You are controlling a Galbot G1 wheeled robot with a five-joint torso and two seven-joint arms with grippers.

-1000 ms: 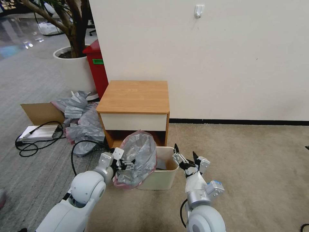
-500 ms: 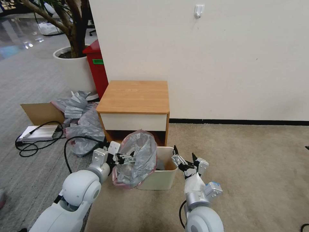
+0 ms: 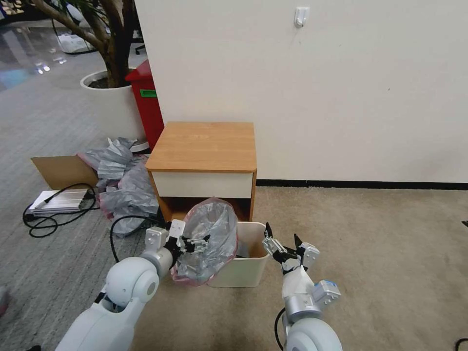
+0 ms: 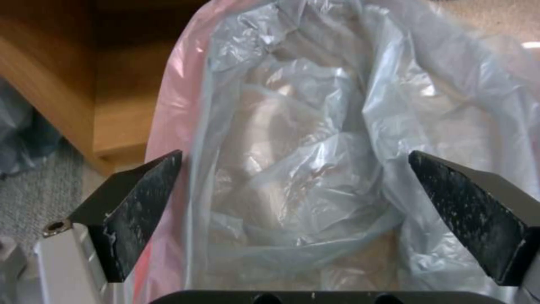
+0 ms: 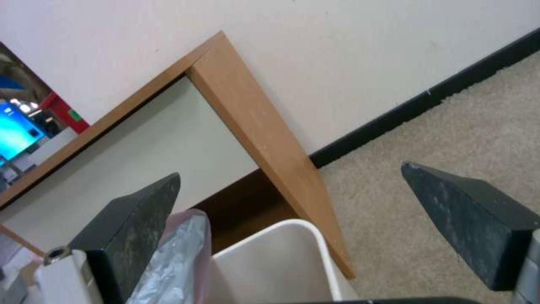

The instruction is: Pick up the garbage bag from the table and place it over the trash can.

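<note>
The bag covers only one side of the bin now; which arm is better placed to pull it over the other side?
Probably the right. The right gripper is open beside the bin's uncovered side; the left gripper, also open, faces the bag on the far side.

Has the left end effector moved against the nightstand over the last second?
Yes, slightly. The left end effector swung left and up, then came back right, ending a little higher against the nightstand.

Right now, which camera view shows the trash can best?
The head view shows it best: the whole trash can stands on the carpet before the table, with the garbage bag draped over its left side. The right wrist view shows one corner of its rim. In the left wrist view the bag covers it.
</note>
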